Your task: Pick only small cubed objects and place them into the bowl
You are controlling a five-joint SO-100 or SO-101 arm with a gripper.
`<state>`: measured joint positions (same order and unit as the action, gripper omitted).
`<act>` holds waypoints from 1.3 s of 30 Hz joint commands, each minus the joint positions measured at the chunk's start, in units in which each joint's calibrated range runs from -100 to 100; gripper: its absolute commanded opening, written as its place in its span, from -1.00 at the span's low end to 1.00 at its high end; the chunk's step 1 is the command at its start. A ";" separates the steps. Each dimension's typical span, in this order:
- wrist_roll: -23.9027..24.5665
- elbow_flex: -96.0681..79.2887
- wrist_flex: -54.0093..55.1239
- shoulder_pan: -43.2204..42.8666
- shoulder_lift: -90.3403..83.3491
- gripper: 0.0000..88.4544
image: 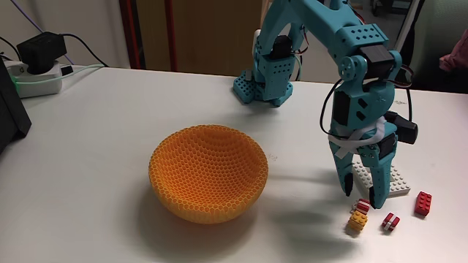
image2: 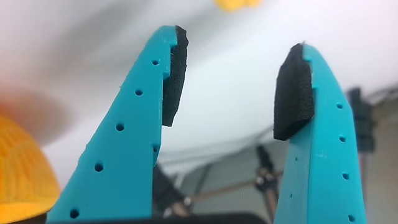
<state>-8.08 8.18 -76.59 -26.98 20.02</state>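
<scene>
Clearly spread, the gripper (image: 362, 196) hangs fingers-down over the right part of the table (image: 95, 175) in the fixed view, with nothing between its tips. The wrist view shows it close up (image2: 236, 81): two teal fingers with black pads (image2: 292, 93) well apart, white tabletop in the gap. Just below the tips in the fixed view lie the cubes: a red-and-white one (image: 359, 209) touching a yellow one (image: 356, 223) beneath it, and a second red-and-white cube (image: 390, 221) just to the right. A red brick (image: 423, 203) sits further right, near the picture's edge, and a white plate (image: 398, 179) lies flat behind the gripper, partly hidden by it. The wrist view catches a blurred yellow shape (image2: 236, 4) at its top edge; it is the yellow cube. The bowl (image: 208, 172) stands left of the gripper in the fixed view, apart from the cubes and holding nothing visible; the wrist view shows its orange wall (image2: 22, 162) at lower left. The arm's base (image: 265, 77) stands at the table's far side, and a power strip (image: 33, 77) sits at far left.
</scene>
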 commanded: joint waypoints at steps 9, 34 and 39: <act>-1.07 6.31 1.36 1.07 5.17 -0.44; -2.98 12.09 4.31 0.14 13.12 -0.52; -3.22 12.19 4.57 0.61 14.17 -0.54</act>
<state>-11.16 18.13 -72.71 -26.98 34.78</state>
